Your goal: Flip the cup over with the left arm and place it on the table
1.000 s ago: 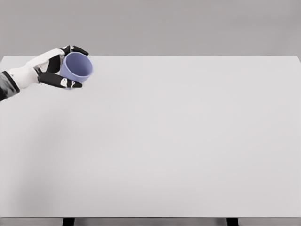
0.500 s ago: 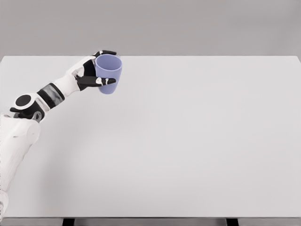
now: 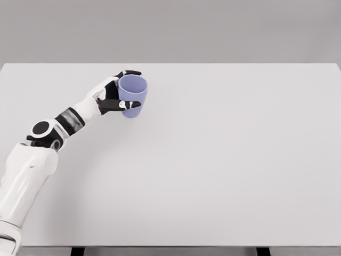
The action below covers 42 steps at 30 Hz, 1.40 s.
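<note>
Head view. The left arm enters from the lower left corner and extends diagonally up and to the right across the table (image 3: 224, 170), a plain white surface that fills most of the view. The upper arm is white; a black joint and a grey banded wrist section lie between it and the left hand (image 3: 114, 97).

The left hand is closed around the cup (image 3: 132, 96), a pale blue-violet tumbler without a handle. One dark finger (image 3: 129, 73) curls over the far side of the rim, while another dark digit crosses the near side of the cup's wall, so the cup is gripped between them. The cup stands mouth up with a slight tilt, its open interior visible from above.

Relative to the table, the cup lies in the far left portion, near the back edge and well apart from the right and front edges. Whether its base touches the table or hangs just above it cannot be told from this view.

The table's dark legs (image 3: 78, 250) show at the bottom edge.
</note>
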{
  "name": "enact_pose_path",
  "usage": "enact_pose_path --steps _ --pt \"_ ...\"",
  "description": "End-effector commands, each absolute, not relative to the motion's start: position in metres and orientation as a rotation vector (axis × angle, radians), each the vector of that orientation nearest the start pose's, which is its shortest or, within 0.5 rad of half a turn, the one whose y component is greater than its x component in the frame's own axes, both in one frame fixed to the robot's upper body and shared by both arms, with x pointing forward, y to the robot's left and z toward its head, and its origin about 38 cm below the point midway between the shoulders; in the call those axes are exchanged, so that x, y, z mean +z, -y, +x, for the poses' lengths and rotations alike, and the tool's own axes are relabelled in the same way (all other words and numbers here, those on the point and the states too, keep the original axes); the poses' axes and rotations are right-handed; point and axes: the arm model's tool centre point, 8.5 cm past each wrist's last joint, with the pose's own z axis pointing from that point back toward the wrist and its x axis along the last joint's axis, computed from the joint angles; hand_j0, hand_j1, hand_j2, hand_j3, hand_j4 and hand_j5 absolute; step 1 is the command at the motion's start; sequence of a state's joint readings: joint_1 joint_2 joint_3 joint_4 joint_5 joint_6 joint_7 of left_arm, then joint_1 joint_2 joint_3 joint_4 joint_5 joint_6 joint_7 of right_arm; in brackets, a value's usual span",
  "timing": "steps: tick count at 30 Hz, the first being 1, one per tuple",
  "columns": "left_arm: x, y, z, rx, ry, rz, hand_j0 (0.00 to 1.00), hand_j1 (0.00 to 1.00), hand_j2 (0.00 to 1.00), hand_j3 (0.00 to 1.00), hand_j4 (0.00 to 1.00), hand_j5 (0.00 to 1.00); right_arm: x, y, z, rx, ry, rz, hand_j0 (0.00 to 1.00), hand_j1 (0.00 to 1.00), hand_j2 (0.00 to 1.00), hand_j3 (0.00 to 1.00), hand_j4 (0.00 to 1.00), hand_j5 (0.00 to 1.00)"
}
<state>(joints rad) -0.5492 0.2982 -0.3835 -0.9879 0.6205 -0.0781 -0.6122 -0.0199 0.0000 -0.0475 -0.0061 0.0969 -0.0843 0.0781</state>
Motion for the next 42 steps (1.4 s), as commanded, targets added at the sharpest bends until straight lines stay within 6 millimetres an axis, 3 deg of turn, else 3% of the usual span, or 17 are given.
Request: enact_pose_path --steps 1,15,27,31,35,42 --pt "0.104 -0.235 0.488 -0.487 1.467 -0.65 0.59 0.59 0.59 0.59 0.59 0.59 -0.262 0.265 0.024 0.058 0.106 -0.008 1.0 1.0 1.0 1.0 1.0 1.0" --pt "0.096 -0.228 0.484 -0.504 1.45 -0.645 0.99 0.99 0.99 0.99 0.99 0.99 -0.262 0.265 0.024 0.06 0.106 -0.008 1.0 1.0 1.0 1.0 1.0 1.0" --pt "0.099 -0.235 0.486 -0.485 1.463 -0.639 1.0 1.0 1.0 1.0 1.0 1.0 -0.262 0.265 0.024 0.058 0.106 -0.008 1.0 1.0 1.0 1.0 1.0 1.0" --pt "0.102 -0.255 0.488 -0.453 1.476 -0.604 1.0 1.0 1.0 1.0 1.0 1.0 -0.262 0.265 0.024 0.058 0.106 -0.008 1.0 1.0 1.0 1.0 1.0 1.0" --pt "0.114 -0.292 0.49 -0.426 1.503 -0.538 1.0 1.0 1.0 1.0 1.0 1.0 -0.262 0.265 0.024 0.06 0.106 -0.008 1.0 1.0 1.0 1.0 1.0 1.0" --pt "0.121 -0.311 0.49 -0.438 1.504 -0.491 1.0 1.0 1.0 1.0 1.0 1.0 -0.262 0.265 0.024 0.058 0.106 -0.008 1.0 1.0 1.0 1.0 1.0 1.0"
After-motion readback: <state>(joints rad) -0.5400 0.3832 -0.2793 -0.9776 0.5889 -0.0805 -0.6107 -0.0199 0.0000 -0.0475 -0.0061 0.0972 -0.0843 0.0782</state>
